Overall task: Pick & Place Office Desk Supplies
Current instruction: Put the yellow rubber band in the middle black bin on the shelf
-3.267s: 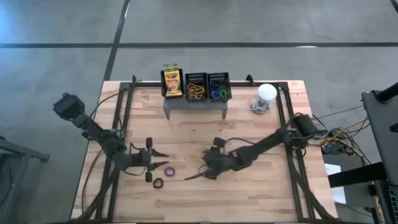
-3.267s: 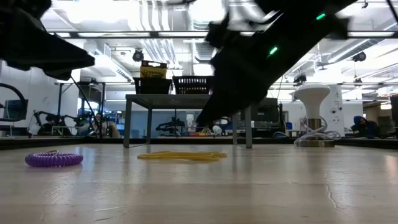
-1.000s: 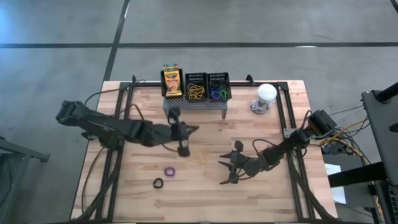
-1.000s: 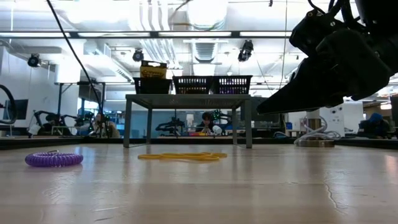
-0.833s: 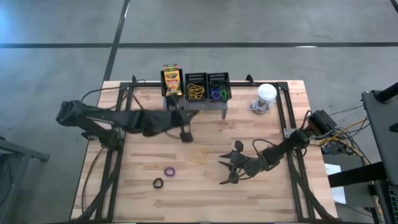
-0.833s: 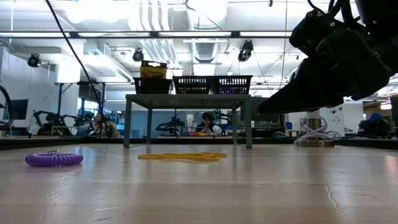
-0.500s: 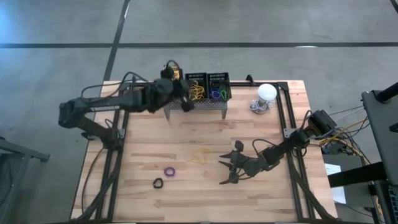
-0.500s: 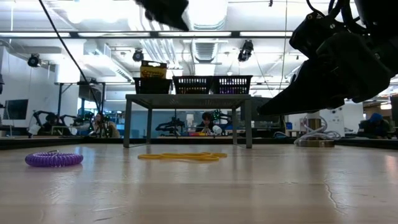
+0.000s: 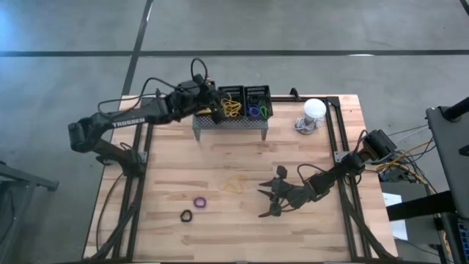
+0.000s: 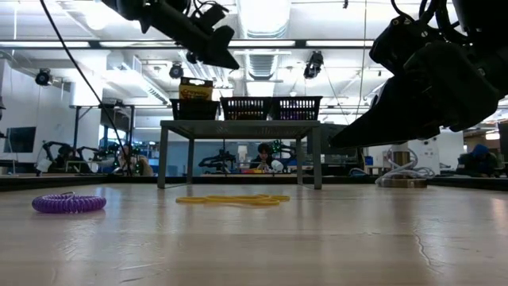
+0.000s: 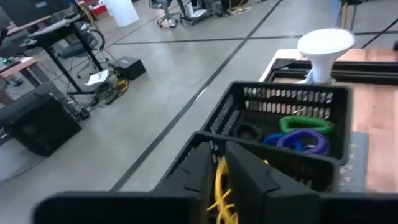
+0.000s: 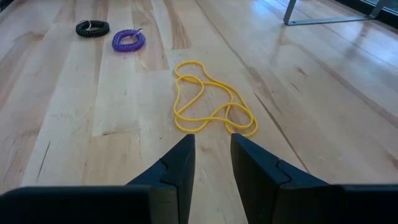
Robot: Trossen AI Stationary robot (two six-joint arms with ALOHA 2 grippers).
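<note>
In the high view, the left gripper (image 9: 213, 105) is seen above the grey stand (image 9: 229, 122), over the bins, between the crayon box (image 9: 201, 94) and the middle bin (image 9: 231, 103) with yellow loops. The right gripper (image 9: 265, 198) is held low over the table (image 9: 293, 154), just beside the yellow band (image 9: 234, 184). A purple loop (image 9: 199, 202) and a black loop (image 9: 186, 215) are lying near the front left.

In the low view, the purple loop (image 10: 68, 203) and the yellow band (image 10: 232, 199) are seen flat on the wood, well apart.

In the left wrist view, the fingers (image 11: 249, 174) are a little apart, with a yellow loop (image 11: 221, 190) showing in the gap; whether it is gripped cannot be told. Purple, blue and green loops are seen in the right bin (image 11: 292, 102).

In the right wrist view, the fingers (image 12: 180, 163) are apart and empty, just short of the yellow band (image 12: 211, 99).
</note>
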